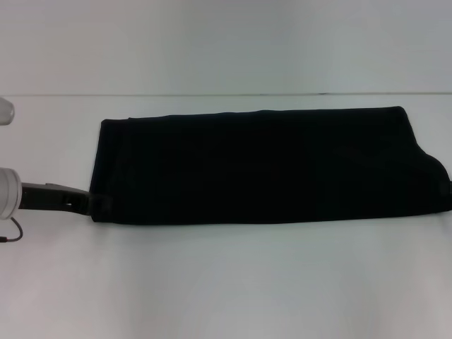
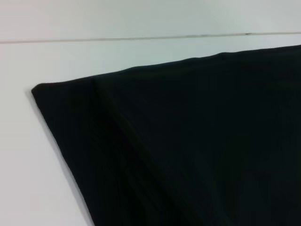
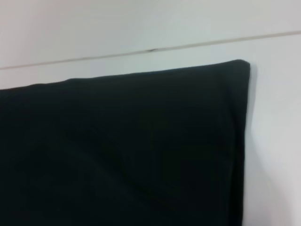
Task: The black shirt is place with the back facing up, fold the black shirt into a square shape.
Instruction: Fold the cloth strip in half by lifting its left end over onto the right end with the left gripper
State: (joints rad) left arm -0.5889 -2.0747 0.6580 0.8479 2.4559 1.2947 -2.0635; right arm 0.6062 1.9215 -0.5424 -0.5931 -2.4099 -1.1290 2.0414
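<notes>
Table (image 1: 212,282): white, flat, far edge running as a thin seam across all three views.

Shirt (image 1: 268,166): black, matte, already folded into a long narrow band. It lies mid-table, nearer the far edge than the near one. Long axis runs left to right, parallel to the far edge. Left end is square-cornered; right end is less tidy, with a rounded bulge at its near corner, close to the table's right edge. No lettering shows. The left wrist view shows the far-left corner (image 2: 40,89) lying flat with a soft diagonal crease behind it. The right wrist view shows the far-right corner (image 3: 240,66), with a neat doubled edge.

Left gripper (image 1: 92,203): comes in low from the table's left edge, its tip at the band's near-left corner, touching or just under the cloth. Its dark fingers merge with the black fabric, so cannot tell whether they are spread or closed on the cloth.

Right gripper: not visible in any view; by its wrist camera, that arm sits near the shirt's right end.

Judgement: the band is far too long for a square, so what remains is a fold across the long axis, one end carried over toward the other. The left gripper is the nearer, already at a corner.
</notes>
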